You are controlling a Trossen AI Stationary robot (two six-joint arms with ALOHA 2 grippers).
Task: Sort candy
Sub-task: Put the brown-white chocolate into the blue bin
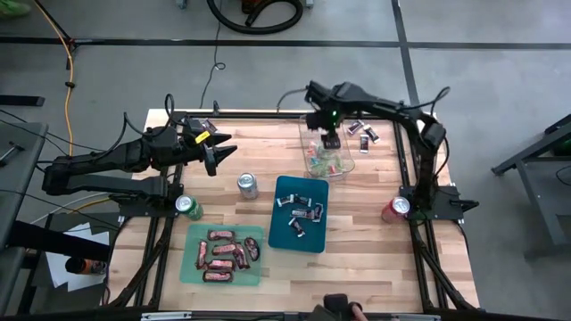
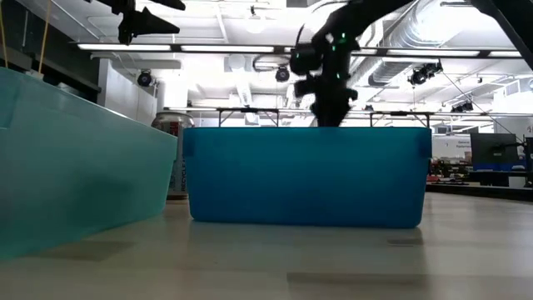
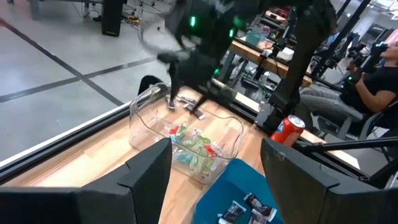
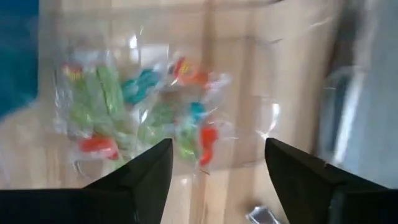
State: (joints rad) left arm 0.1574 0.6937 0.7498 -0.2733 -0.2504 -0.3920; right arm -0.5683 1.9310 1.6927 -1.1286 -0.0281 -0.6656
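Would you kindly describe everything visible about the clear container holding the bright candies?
The clear container looks like thin transparent plastic, a rectangular open-topped tub with rounded corners. It stands upright on the wooden table, just beyond the dark blue tray. Inside lie small red, green and blue wrapped candies, gathered toward one end. The right gripper hangs over it, fingers open; whether it touches the tub cannot be told.

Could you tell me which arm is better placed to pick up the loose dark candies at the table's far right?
The right: its hand hangs open over the clear bin, beside those candies. The left hand is across the table.
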